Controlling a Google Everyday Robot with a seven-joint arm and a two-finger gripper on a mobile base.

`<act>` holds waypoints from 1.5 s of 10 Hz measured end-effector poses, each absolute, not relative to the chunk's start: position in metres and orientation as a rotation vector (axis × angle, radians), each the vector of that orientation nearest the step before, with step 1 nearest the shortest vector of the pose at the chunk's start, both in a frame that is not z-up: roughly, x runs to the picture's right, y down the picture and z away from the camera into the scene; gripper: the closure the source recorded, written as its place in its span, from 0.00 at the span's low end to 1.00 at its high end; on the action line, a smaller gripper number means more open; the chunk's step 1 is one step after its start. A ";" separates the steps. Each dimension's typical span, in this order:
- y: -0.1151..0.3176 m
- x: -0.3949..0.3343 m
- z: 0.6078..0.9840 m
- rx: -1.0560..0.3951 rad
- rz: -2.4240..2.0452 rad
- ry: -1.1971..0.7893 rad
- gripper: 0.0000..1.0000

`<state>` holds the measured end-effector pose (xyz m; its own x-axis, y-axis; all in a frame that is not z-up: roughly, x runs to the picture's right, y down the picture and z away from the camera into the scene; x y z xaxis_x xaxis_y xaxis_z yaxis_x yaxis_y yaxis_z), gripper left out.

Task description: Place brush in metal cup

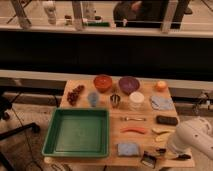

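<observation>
The gripper (161, 151) is low over the front right corner of the tabletop (112, 112), at the end of the white arm (192, 137) that comes in from the right. It is right beside the brush (148, 159), which lies at the front edge with its squarish head toward the camera. The two seem to touch, but I cannot tell whether the gripper is released or clenched on the brush.

The metal cup (115, 100) stands upright well apart from the brush, in the second row from the back, between a pale blue cup (93, 98) and a white cup (136, 100). Behind them sit a red bowl (102, 82) and a purple bowl (128, 85).

A green tray (77, 132) fills the front left. A blue sponge (128, 148) lies just left of the brush, and a yellow banana piece (162, 132) and a black block (166, 120) lie behind the gripper.
</observation>
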<state>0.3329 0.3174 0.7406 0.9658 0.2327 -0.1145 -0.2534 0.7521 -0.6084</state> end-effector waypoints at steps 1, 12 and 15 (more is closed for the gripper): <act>0.315 0.330 0.736 -0.653 0.261 0.027 1.00; 0.264 0.317 0.715 -0.501 0.177 0.025 1.00; 0.244 0.324 0.706 -0.447 0.163 0.056 1.00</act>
